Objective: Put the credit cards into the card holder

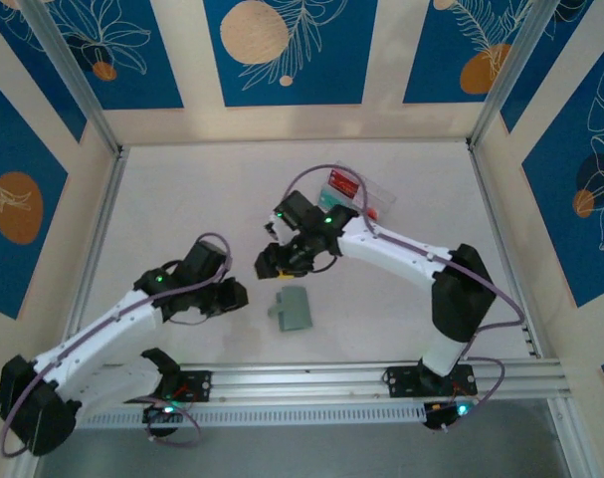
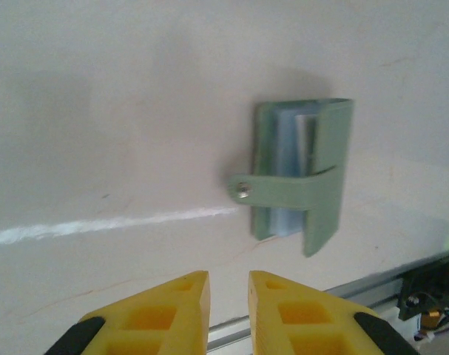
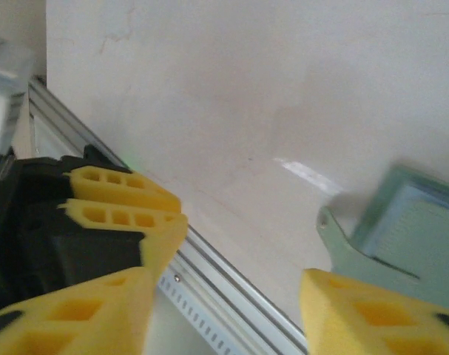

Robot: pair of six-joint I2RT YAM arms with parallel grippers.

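Observation:
The card holder [image 1: 294, 310], a sage-green wallet with a snap tab, lies folded on the table between the two arms. In the left wrist view the card holder [image 2: 320, 177] lies ahead of my fingers, with pale blue and white credit card edges [image 2: 289, 144] showing inside it. My left gripper [image 1: 232, 297] sits just left of it, its jaws [image 2: 228, 299] a narrow gap apart with nothing between them. My right gripper [image 1: 280, 261] hovers just behind the holder, and its jaws [image 3: 228, 310] are half open and empty. The holder's tab [image 3: 342, 248] shows beside its right finger.
A clear plastic box [image 1: 359, 195] with a red card [image 1: 339, 183] in it stands at the back, behind the right arm. An aluminium rail [image 1: 381, 376] runs along the near edge. The left gripper's yellow fingers [image 3: 124, 203] appear in the right wrist view.

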